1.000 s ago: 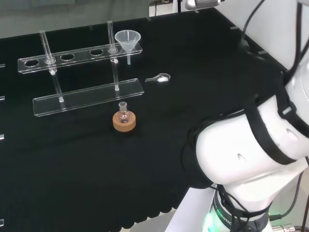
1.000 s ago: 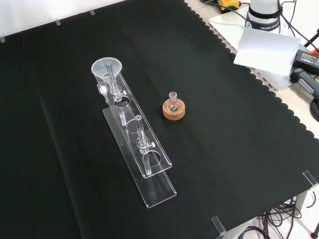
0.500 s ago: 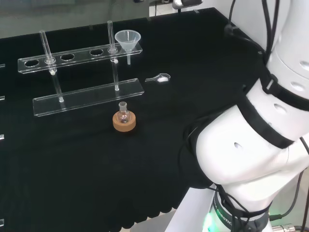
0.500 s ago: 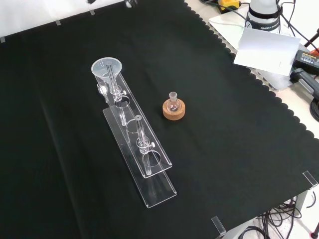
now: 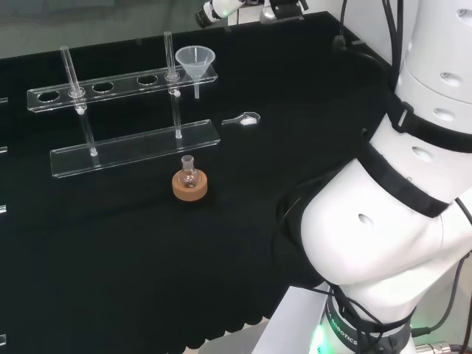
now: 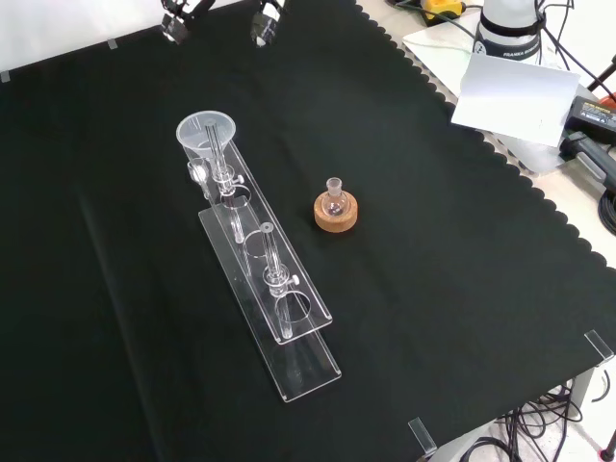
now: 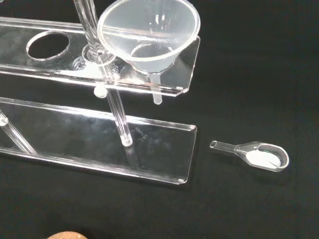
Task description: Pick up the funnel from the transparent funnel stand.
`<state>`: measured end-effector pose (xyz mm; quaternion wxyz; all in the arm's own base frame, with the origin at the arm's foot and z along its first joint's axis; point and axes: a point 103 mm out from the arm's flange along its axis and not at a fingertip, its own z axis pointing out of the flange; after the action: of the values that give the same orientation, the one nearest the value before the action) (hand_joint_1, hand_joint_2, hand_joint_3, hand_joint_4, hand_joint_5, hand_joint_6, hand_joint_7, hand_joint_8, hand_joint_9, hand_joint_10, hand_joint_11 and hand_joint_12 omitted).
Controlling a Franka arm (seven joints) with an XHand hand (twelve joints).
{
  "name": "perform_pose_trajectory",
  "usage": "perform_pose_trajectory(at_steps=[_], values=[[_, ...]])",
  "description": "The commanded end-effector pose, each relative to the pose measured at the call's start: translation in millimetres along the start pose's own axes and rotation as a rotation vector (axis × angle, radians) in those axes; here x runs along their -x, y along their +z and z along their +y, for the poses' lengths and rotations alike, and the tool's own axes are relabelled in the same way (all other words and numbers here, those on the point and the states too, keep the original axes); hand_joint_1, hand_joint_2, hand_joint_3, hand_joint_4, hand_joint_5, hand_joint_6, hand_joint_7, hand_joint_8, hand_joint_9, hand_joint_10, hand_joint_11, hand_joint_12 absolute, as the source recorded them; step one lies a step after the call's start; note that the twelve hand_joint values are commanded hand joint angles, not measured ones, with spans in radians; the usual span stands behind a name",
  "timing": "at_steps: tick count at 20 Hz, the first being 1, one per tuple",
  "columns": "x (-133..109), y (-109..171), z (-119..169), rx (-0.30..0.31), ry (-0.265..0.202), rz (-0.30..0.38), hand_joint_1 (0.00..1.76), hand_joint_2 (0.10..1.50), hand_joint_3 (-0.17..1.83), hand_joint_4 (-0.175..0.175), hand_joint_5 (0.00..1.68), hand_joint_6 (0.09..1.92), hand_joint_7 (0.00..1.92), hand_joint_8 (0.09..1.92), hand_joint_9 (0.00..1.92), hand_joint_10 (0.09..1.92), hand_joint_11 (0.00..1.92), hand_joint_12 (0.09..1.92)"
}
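While the hand [image 6: 262,21] hangs at the cloth's far edge in the front view, its fingers are spread; bare black cloth [image 6: 462,221] lies open between it and the ware; one funnel [image 6: 206,137] sits in the end hole of one transparent funnel stand [image 6: 279,318], nearest the hand; one small flask [image 6: 334,195] on a cork ring [image 6: 335,216] stands beyond; one clear scoop [image 7: 259,156] holds white powder.

- A laboratory: clear labware stands on a bench [image 6: 462,289] under black cloth.
- A transparent funnel stand [image 5: 125,85] carries a funnel [image 5: 195,62].
- A small flask [image 6: 335,200] sits in a cork ring [image 6: 335,214].
- A glass spoon [image 7: 256,155] holds white powder.
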<state>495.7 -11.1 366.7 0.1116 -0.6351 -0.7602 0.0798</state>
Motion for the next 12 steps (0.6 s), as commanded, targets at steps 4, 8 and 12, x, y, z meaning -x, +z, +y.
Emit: perform_pose_trajectory(at_steps=[4,8,12], values=[[-35,24,33,-0.115,0.031,-0.055,0.43,0.88,0.19,-0.004,0.15,0.09,0.0,0.44,0.14,0.76,0.12,1.46],[-42,30,40,-0.15,0.047,-0.064,0.45,0.85,0.18,-0.024,0.14,0.09,0.0,0.41,0.13,0.8,0.14,1.47],[-45,32,45,-0.157,0.082,-0.069,0.5,0.81,0.17,-0.057,0.11,0.09,0.0,0.33,0.1,0.84,0.16,1.47]])
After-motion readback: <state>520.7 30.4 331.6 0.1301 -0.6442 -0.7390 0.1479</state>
